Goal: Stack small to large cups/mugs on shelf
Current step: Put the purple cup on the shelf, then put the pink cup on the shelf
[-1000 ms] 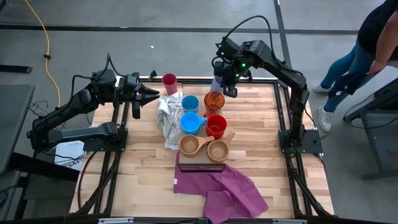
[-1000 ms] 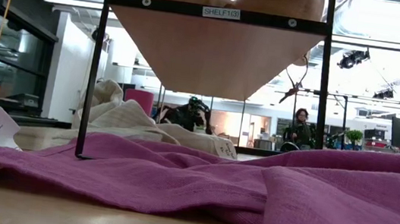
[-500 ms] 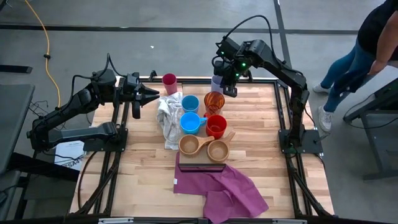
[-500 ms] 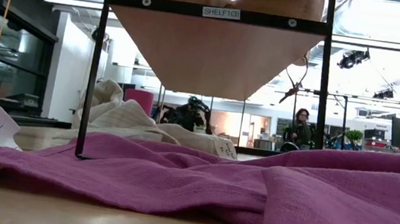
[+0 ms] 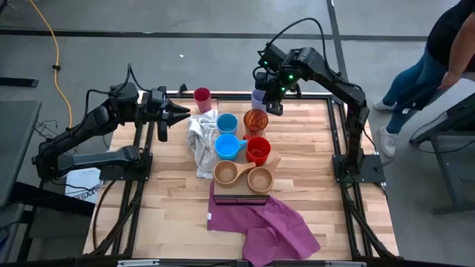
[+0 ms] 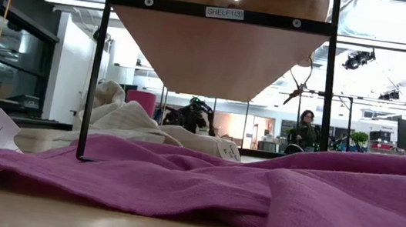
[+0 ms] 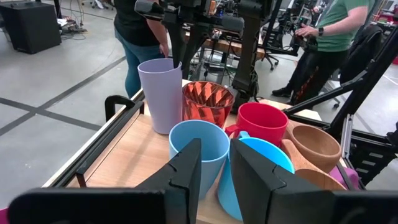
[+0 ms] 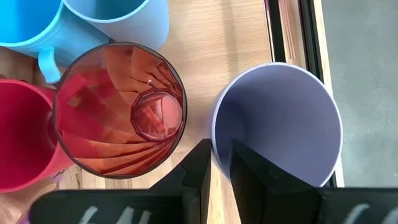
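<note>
Right wrist view shows the right pincer (image 8: 221, 163) poised straight above the near rim of the tall lavender plastic tumbler (image 8: 278, 124), one finger over the inside of the wall and the other outside it, parted by a narrow gap with nothing gripped. For a clean pick, the fingers probably need to drop so that the thin wall sits squarely between them before they close, and the lift should go straight up, since the orange-red faceted translucent tumbler (image 8: 118, 111) stands just beside it and could be knocked. In the high view the right arm reaches from its base at the right edge across to the far side of the wooden surface (image 5: 163, 215), its wrist bent downward over the lavender tumbler (image 5: 258, 98). The left pincer (image 5: 180, 113) waits level at the far left, fingers slightly parted and empty, pointing toward the magenta tumbler (image 5: 202, 97). Two blue mugs, a red mug (image 5: 258, 150) and two tan wooden handled cups cluster mid-surface; the light-wood shelf (image 6: 215, 49) stands under them, its near end above the purple cloth (image 5: 266, 222).
</note>
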Robot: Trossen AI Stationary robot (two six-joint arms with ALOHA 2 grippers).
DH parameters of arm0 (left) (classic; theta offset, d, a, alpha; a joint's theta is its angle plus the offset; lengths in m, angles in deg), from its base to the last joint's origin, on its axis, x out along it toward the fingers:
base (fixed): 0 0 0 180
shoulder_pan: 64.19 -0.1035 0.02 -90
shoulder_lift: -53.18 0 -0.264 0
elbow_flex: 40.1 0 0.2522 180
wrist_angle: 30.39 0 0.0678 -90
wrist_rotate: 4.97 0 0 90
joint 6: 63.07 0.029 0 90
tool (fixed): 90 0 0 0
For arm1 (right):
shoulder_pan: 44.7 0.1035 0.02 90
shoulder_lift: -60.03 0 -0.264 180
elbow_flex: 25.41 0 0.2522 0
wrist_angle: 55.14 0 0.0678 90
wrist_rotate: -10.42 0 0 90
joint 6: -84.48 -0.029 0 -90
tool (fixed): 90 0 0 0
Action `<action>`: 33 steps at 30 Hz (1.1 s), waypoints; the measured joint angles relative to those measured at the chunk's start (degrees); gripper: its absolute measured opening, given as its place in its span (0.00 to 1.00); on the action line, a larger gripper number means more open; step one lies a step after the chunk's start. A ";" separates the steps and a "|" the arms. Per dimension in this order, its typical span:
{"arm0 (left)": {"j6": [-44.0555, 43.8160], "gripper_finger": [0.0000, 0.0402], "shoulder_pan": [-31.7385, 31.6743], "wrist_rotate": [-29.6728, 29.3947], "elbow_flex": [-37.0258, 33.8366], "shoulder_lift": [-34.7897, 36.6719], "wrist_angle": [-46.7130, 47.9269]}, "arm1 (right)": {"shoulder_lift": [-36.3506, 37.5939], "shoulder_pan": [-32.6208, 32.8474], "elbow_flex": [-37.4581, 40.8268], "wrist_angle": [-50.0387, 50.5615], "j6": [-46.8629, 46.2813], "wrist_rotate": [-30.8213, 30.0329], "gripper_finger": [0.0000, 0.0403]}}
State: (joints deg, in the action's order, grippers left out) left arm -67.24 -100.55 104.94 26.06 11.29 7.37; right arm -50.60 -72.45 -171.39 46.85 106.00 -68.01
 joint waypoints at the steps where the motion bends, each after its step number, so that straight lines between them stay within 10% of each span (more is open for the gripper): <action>1: 0.00 0.18 0.00 0.02 0.00 0.00 0.00 | 0.00 0.00 0.00 0.09 0.00 0.01 0.11; 33: 1.43 0.18 0.00 0.02 0.00 -0.73 -0.08 | 0.00 1.14 0.02 -8.09 -0.66 5.62 0.11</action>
State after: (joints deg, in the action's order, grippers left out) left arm -65.81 -100.55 104.96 26.06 10.56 7.30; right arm -50.60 -71.31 -171.37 38.76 105.34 -62.39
